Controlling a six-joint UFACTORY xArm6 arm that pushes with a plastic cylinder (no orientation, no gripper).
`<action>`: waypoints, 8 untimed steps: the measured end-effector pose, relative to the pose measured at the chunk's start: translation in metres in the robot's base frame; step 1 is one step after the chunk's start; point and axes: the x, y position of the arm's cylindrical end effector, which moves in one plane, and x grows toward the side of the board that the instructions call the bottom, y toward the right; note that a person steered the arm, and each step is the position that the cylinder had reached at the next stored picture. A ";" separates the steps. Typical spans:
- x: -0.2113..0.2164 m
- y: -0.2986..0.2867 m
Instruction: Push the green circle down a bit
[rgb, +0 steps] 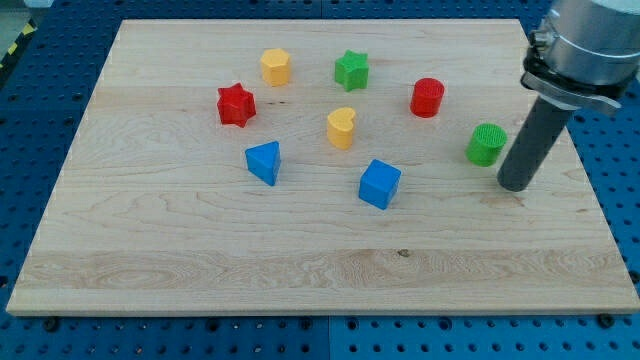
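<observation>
My tip (514, 186) rests on the board (200, 270) just right of the green circle (487, 144), slightly lower, not quite touching; as a bare rod it has no fingers and holds nothing. The circle sits near the view's right edge, right of the red circle (428, 97). The blue cube (380, 184) lies toward the centre, the green star (352, 70) near the top.

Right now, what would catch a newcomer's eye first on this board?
Probably the thick dark rod at the view's right, my tip resting just right of the green circle. Next, the bright blocks scattered over the pale wooden board, such as the red star at left and the blue cube near centre.
</observation>
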 end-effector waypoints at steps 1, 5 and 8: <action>-0.015 0.002; -0.091 0.026; -0.089 -0.008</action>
